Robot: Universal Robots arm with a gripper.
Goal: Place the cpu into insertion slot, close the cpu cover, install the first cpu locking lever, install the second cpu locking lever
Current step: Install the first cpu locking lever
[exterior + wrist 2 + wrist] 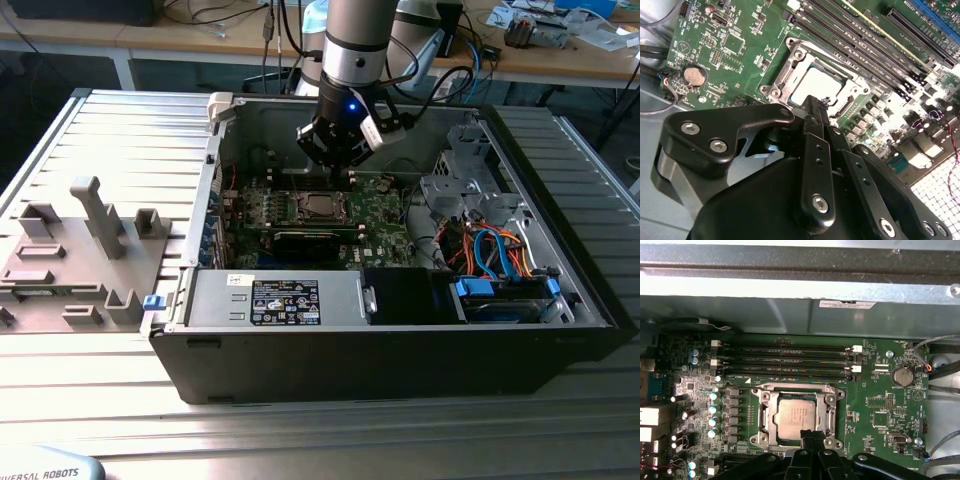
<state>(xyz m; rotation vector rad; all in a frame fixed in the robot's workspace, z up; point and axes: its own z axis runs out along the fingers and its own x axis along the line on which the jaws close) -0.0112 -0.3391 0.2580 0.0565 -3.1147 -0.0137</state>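
Counter: ribbed grey metal.
Computer case: open, resting at centre.
Fixture plate: grey, exterior view's left, just beside case.

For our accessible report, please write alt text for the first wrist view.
A silver chip lies in its metal-framed socket on a green circuit board. The black gripper, fingers together, has its tip at the chip's edge. Long memory slots run beside it.

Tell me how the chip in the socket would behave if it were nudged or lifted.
The chip looks like a thin, flat, metal-topped square, so it is probably stiff and light, and unlikely to roll. Its smooth top may be slippery to pinch. It lies level inside the socket frame, so a sideways push would likely meet the rim rather than slide it.
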